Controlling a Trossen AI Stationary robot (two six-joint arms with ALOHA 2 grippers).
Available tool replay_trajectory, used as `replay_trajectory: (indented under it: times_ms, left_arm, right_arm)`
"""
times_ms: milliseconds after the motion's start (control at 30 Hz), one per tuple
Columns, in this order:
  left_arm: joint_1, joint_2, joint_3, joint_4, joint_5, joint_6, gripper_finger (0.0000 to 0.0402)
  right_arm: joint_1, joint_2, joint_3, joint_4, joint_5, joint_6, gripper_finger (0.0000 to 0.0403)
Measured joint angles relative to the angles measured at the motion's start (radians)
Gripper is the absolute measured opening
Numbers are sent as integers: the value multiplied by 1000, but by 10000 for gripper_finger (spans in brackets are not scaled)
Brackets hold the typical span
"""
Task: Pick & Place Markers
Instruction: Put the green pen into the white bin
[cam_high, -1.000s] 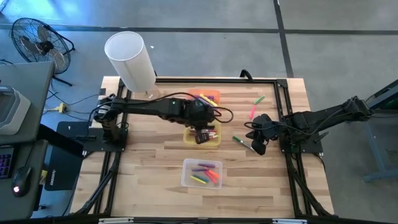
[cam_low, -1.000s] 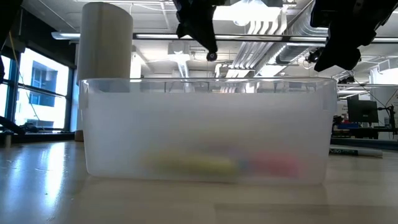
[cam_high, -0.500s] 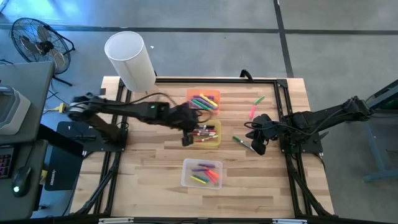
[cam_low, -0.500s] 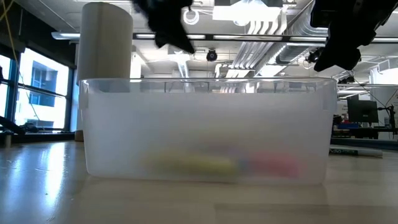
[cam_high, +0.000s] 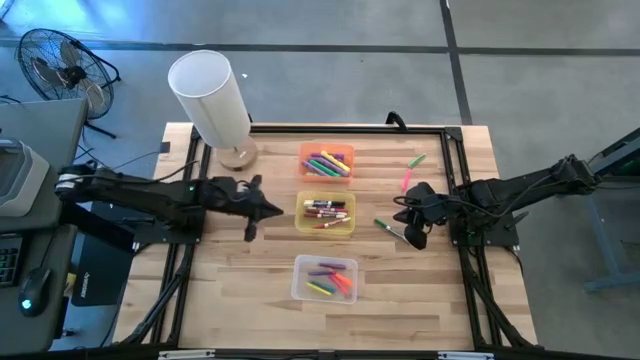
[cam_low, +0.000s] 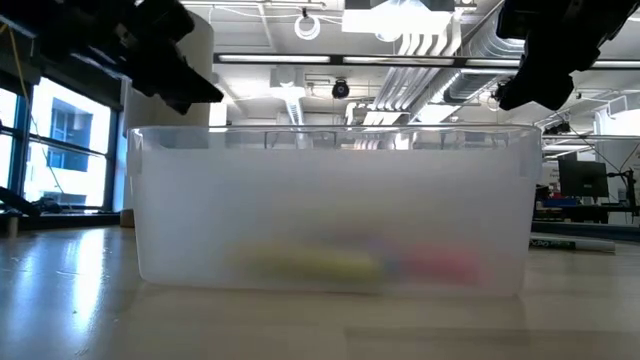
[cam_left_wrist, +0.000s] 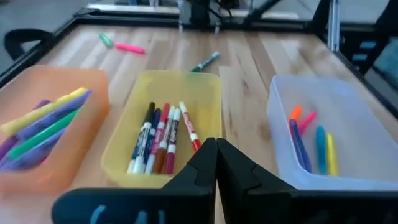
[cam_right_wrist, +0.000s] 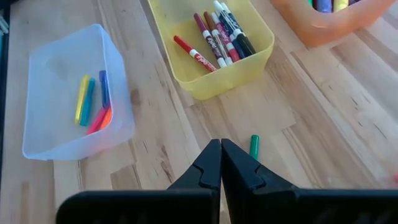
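Observation:
White-bodied markers (cam_left_wrist: 163, 138) lie in the yellow bin (cam_high: 325, 213). Purple, green and yellow ones lie in the orange bin (cam_high: 327, 160), and several coloured ones in the clear bin (cam_high: 325, 278). Loose on the wood lie a green marker (cam_high: 386, 226), a pink one (cam_high: 406, 180) and another green one (cam_high: 416, 160). My left gripper (cam_high: 250, 212) hangs shut and empty left of the yellow bin. My right gripper (cam_high: 415, 232) hovers shut and empty just right of the loose green marker (cam_right_wrist: 254, 146).
A tall white cylinder (cam_high: 212, 98) stands at the table's far left corner. The clear bin (cam_low: 330, 210) fills the low view near the table's near edge. Black frame rails (cam_high: 455, 170) run along the table's sides. Bare wood (cam_high: 230, 280) lies left of the clear bin.
My left gripper has drawn back from above the yellow bin toward the table's left edge and now hangs left of the bin. The right arm has kept still, and the markers have not moved.

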Motion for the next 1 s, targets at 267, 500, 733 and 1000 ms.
replay_trajectory:
  times_ms: [267,500,733,1000]
  left_arm:
    - [-3,-253,-184,46,-24,0,0]
    - [-3,-497,-307,50,-2,2,0]
    - [-3,-746,-400,14,-27,7,0]
    - [-3,-885,-413,-60,-29,54,0]
  right_arm:
    - [0,2,0,29,46,3,0]
    - [0,2,0,51,92,7,0]
    - [-1,2,0,55,125,84,0]
    - [-1,2,0,69,125,84,0]
